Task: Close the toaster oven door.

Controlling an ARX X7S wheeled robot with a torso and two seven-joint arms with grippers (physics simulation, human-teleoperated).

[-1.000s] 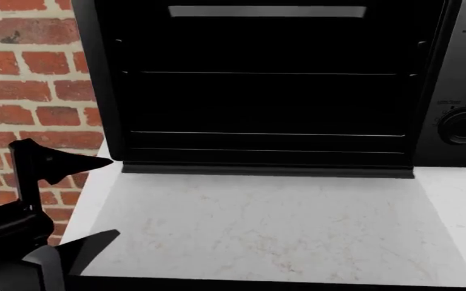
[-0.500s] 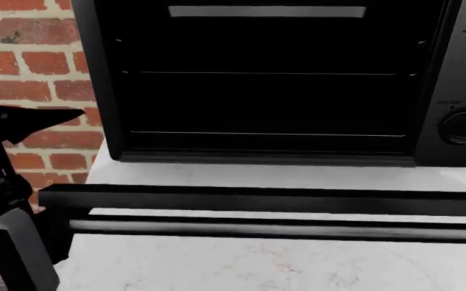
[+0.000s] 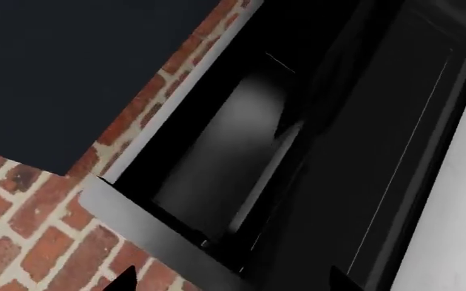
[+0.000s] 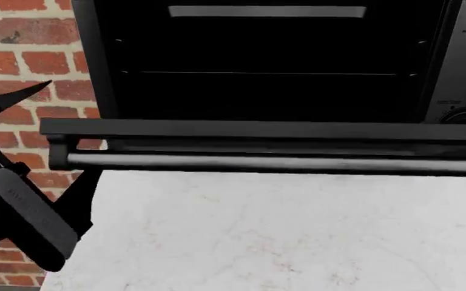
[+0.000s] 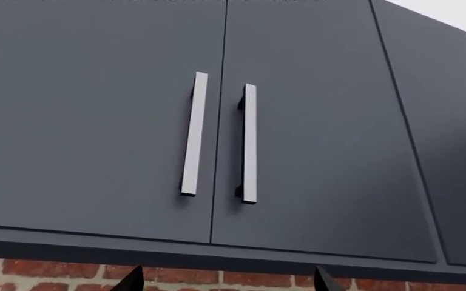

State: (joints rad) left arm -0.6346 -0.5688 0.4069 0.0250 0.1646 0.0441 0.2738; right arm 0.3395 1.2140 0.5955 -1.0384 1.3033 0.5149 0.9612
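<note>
Left gripper [image 4: 43, 130] at the left edge of the head view, jaws spread wide: one pointed fingertip up against the brick wall [image 4: 22, 48], the other below, just under the left end of the toaster oven door [image 4: 266, 136]. Nothing clamped between them. Whether the lower finger actually touches the door's underside is hard to tell, as black lies on black there.

Door sits partly raised, roughly half way, seen nearly edge-on as a dark band across the head view. Its silver-grey bar handle [image 4: 273, 162] runs along the near edge, facing the camera. Toaster oven [image 4: 266, 66] behind it is still showing its open cavity, with thin wire racks [image 4: 266, 73] and a bright strip near the top. Knob panel at the right, one round knob [image 4: 463, 114] partly hidden by the door's edge. White marble counter [image 4: 257, 236] below the door.

Left wrist view: close on the door's end and the dark oven body, brick wall beside it, only the two fingertip points showing at the frame edge.

Right gripper [image 5: 227, 280]: only two fingertip tips show in its wrist view, set apart, nothing between them. It faces navy upper cabinets [image 5: 95, 121] with two silver bar handles [image 5: 193, 133], brick strip beneath.
</note>
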